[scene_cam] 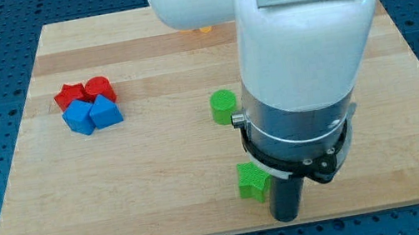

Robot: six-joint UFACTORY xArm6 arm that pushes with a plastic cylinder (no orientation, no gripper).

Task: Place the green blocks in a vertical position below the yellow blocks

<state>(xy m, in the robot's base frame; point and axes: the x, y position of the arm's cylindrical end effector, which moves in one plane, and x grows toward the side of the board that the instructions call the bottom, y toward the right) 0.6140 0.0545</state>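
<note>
A green round block [224,106] sits near the board's middle, just left of the arm's white body. A green star-shaped block [252,181] lies lower, near the board's bottom edge. My tip [286,217] is at the bottom edge, just right of and below the green star, close to it or touching it. A sliver of a yellow block [203,29] shows at the view's top, mostly hidden under the arm. Any other yellow blocks are hidden.
Two red blocks [85,92] and two blue blocks [93,115] sit clustered at the view's left. The wooden board [161,184] lies on a blue perforated table. The arm's white body [307,43] covers the board's upper right.
</note>
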